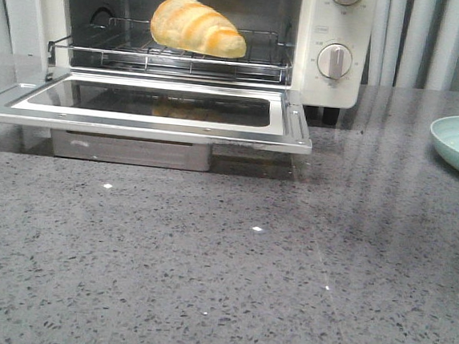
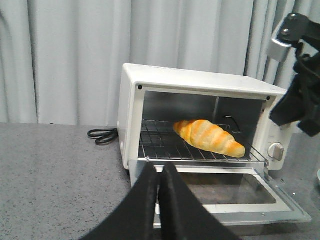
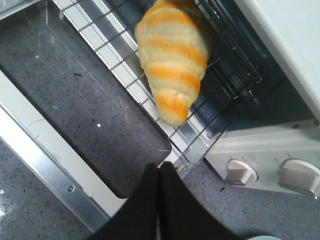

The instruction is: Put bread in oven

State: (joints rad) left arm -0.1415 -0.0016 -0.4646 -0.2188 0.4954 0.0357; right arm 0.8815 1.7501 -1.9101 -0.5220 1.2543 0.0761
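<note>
On the wire rack [image 1: 175, 59] inside the oven [image 2: 200, 85] lies the bread [image 1: 198, 27]; both my pairs of fingers [image 3: 159, 200] are pressed together, empty. I judge closing the door [image 1: 146, 108] gently best.

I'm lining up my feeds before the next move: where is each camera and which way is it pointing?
Front view: low over the counter, facing the oven with its door down and the bread on the rack; none of the robot shows.
Left wrist view: off to the oven's left front, looking in; shut left gripper below, right arm at the edge.
Right wrist view: above the door, looking down; shut right gripper below.
All three share the bread.
</note>
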